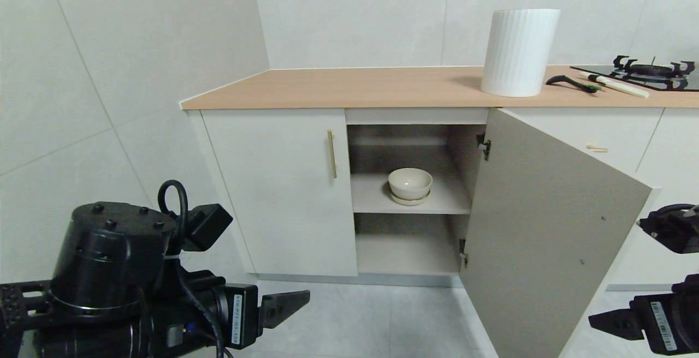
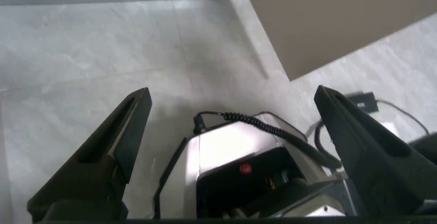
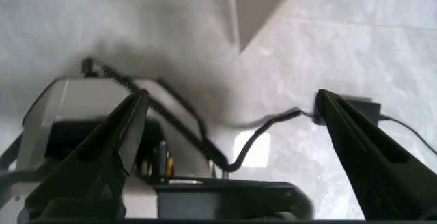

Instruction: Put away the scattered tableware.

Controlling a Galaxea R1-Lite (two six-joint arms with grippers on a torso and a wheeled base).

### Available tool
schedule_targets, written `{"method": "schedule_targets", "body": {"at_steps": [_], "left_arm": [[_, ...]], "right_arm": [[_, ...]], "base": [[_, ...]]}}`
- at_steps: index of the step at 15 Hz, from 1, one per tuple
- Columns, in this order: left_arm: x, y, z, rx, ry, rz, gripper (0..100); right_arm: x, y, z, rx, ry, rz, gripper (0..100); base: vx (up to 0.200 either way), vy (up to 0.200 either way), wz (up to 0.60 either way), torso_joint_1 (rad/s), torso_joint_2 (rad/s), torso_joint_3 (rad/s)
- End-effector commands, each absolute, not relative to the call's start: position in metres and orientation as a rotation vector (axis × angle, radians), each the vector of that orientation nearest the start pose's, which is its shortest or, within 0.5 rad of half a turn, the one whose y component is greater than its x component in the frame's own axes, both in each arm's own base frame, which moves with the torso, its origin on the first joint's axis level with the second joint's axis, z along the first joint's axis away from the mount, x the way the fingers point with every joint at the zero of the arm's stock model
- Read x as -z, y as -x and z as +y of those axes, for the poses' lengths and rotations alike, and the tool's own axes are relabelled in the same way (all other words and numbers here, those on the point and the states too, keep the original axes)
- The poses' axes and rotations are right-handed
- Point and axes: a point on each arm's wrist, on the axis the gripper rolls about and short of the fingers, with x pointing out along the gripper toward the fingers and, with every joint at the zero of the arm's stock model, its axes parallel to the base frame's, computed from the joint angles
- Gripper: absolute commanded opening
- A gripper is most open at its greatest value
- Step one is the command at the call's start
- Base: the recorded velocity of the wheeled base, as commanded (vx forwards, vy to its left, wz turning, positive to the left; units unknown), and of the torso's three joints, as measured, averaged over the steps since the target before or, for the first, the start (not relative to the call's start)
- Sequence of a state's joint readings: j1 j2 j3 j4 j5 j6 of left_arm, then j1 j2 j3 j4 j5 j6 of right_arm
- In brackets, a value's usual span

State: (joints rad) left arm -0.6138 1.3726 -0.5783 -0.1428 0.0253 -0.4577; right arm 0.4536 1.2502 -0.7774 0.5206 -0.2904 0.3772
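A cream bowl (image 1: 410, 183) sits on a matching small plate (image 1: 409, 200) on the middle shelf of the open cabinet (image 1: 407, 197). The cabinet's right door (image 1: 540, 232) stands swung out toward me. My left gripper (image 1: 284, 307) hangs low at the left, well below and left of the cabinet opening; its fingers (image 2: 102, 156) are spread apart with nothing between them. My right gripper (image 1: 609, 322) sits low at the right, beside the open door, and its fingers (image 3: 372, 159) are also wide apart and empty.
On the wooden counter (image 1: 349, 88) stand a tall white ribbed container (image 1: 519, 52), a black-handled utensil (image 1: 570, 82) and a light stick-like utensil (image 1: 614, 84) by the gas hob (image 1: 652, 71). The left cabinet door (image 1: 281, 191) is closed. Grey tiled floor (image 1: 382, 320) lies below.
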Motion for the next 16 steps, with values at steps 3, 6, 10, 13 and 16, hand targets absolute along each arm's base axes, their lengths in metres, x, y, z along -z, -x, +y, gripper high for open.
{"method": "schedule_targets", "body": {"at_steps": [3,6,10,13,16], "left_arm": [[-0.160,-0.163,-0.114,0.408,0.224,0.739,100],[-0.160,-0.163,-0.114,0.407,0.224,0.740,100],[-0.160,-0.163,-0.113,0.407,0.224,0.740,100],[-0.160,-0.163,-0.113,0.407,0.224,0.740,100],[-0.160,-0.163,-0.114,0.407,0.223,0.741,100]], "right_arm": [[-0.199,-0.149,0.019,0.249,0.005,0.850,100],[-0.201,-0.164,-0.010,0.385,-0.018,0.785,100],[-0.189,-0.191,-0.033,0.489,-0.063,0.778,100],[-0.175,-0.214,-0.040,0.509,-0.085,0.719,100],[-0.160,-0.232,-0.042,0.519,-0.130,0.666,100]], "base": [[0.000,0.000,0.00,0.000,0.00,0.000],[0.000,0.000,0.00,0.000,0.00,0.000],[0.000,0.000,0.00,0.000,0.00,0.000],[0.000,0.000,0.00,0.000,0.00,0.000],[0.000,0.000,0.00,0.000,0.00,0.000]]}}
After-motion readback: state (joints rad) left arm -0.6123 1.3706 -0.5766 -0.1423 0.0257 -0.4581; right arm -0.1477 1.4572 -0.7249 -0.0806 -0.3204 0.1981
